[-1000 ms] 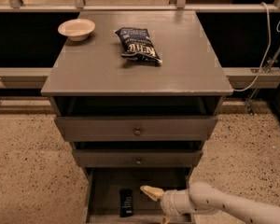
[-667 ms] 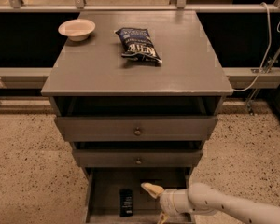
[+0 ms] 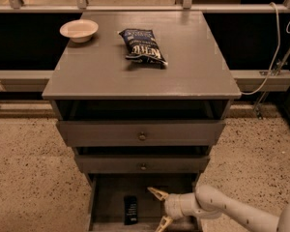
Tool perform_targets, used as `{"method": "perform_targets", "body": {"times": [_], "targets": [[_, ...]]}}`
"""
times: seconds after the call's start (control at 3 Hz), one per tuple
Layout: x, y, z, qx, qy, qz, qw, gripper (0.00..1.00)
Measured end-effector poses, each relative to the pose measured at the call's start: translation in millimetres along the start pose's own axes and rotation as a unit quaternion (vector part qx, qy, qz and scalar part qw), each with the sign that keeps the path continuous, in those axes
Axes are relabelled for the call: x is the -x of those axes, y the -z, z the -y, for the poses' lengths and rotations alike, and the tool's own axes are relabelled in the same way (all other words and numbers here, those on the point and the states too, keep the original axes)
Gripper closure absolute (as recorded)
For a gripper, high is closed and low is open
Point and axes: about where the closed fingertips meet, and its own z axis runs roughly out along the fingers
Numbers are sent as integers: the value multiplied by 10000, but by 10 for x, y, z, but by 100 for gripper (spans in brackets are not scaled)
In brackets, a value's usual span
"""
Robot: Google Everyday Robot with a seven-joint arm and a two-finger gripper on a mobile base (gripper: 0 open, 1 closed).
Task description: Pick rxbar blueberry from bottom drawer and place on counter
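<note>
The grey counter (image 3: 193,57) tops a cabinet of 3 drawers. The bottom drawer (image 3: 108,195) stands pulled out, below 2 shallower knobbed drawers (image 3: 183,133). The pale arm (image 3: 232,210) reaches in from the lower right. A dark chip bag (image 3: 142,46) lies mid-counter, its pale lettering too blurred to read; a bowl (image 3: 79,30) sits at the back left corner. The pincer (image 3: 157,208) is spread wide and empty inside the bottom drawer, just right of the rxbar blueberry (image 3: 130,210), which lies flat on the floor, its pale print unreadable.

Dim soft light; end effector (image 3: 160,208) hangs in shadowed bottom drawer (image 3: 108,202).
</note>
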Motion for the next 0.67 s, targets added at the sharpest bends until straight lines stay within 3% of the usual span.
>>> {"method": "perform_targets", "body": {"times": [0.33, 0.67], "targets": [[-83, -39, 23, 32, -928, 177, 9955, 0], [-39, -81, 38, 83, -992, 161, 9949, 0]]}}
